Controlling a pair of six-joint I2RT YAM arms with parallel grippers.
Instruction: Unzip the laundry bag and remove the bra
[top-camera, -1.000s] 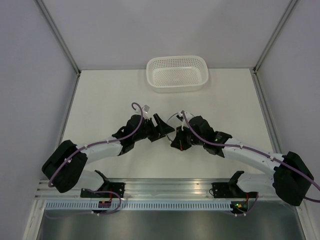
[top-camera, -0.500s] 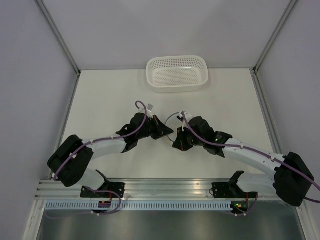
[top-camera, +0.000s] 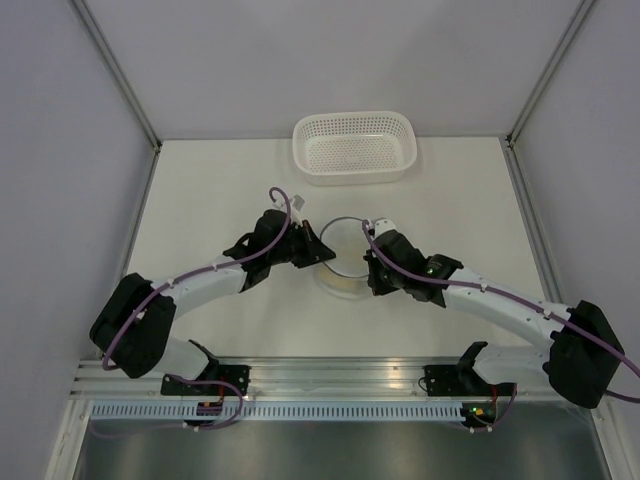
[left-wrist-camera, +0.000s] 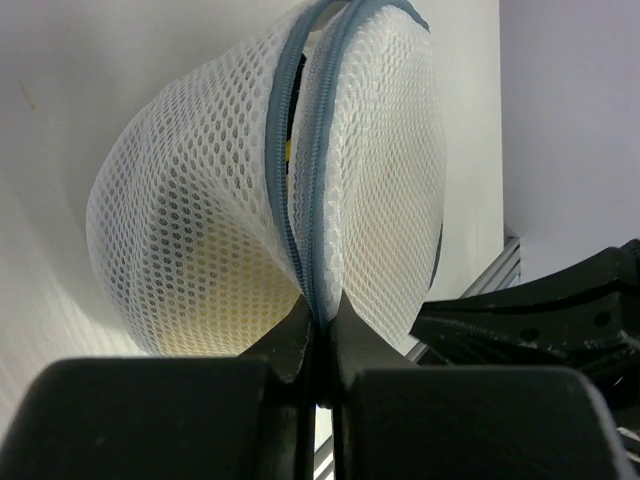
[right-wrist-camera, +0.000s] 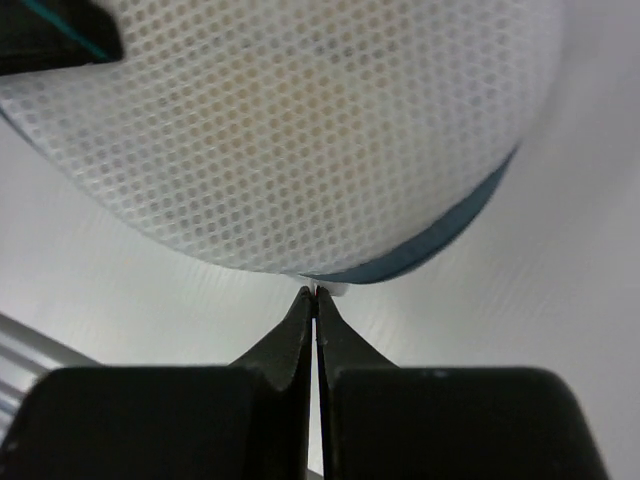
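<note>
The laundry bag, a round white mesh pouch with a dark zipper rim, hangs between my two grippers, lifted off the table. Up close its mesh fills the right wrist view. My left gripper is shut on the zipper rim, jaws pinched on the seam. From the other side, my right gripper is shut on a small white tab at the bag's rim. The bra shows only as a yellow glow through the mesh.
A white perforated basket stands at the back of the table, beyond the bag. The aluminium rail with both arm bases runs along the near edge. My right arm shows dark just behind the bag in the left wrist view.
My left gripper went from open to shut on the bag's zipper rim. Both grippers moved slightly away from the bases, and the bag now shows larger and rounder between them.
</note>
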